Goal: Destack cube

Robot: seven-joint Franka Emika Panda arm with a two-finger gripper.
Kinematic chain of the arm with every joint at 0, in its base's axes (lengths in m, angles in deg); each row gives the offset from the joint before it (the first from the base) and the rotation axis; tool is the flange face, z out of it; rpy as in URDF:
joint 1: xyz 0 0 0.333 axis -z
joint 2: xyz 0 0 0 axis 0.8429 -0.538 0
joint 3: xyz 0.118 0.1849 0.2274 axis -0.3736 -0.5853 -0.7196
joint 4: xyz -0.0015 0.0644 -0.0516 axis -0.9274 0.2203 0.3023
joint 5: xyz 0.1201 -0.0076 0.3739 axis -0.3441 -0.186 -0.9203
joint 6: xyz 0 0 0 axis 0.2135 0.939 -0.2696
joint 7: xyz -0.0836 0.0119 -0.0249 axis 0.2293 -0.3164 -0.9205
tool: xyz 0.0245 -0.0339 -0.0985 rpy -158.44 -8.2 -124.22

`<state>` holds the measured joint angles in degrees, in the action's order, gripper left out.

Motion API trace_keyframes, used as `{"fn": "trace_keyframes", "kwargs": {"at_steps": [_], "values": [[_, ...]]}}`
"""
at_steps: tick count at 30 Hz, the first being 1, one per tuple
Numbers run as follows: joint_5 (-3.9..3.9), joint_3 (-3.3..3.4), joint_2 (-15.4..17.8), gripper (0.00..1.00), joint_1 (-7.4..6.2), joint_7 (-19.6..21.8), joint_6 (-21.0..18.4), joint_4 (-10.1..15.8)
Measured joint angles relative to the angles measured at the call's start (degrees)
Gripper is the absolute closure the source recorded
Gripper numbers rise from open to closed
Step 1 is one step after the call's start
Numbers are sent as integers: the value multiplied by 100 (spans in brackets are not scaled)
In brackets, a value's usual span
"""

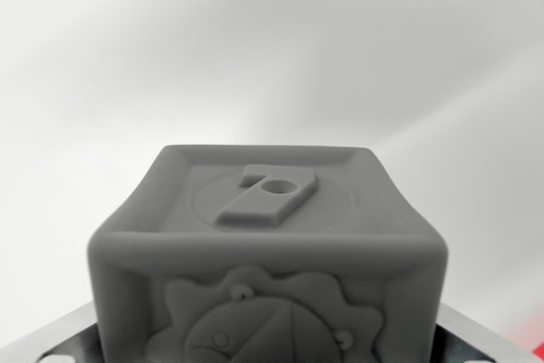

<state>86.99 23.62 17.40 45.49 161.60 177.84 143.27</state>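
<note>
**Inspection: legible markings, wrist view**

One marking found. The grey cube [267, 252] carries a raised figure on its upper face, set within a shallow embossed circle and a framed border. The figure reads as a numeral 7, with a small round hole near its upper right end. The face towards the camera bears a raised scalloped emblem, partly cut off by the lower edge; no letters or numbers can be read there. No brand or label seen.

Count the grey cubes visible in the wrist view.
1. A grey cube fills the lower centre of the wrist view, close to the camera. Any cube beneath it would be hidden.
</note>
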Motion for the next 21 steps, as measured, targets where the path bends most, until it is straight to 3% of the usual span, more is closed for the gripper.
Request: {"fn": "trace_keyframes", "kwargs": {"at_steps": [21], "values": [[6,54,-614,100,-47,4,534,-85]]}}
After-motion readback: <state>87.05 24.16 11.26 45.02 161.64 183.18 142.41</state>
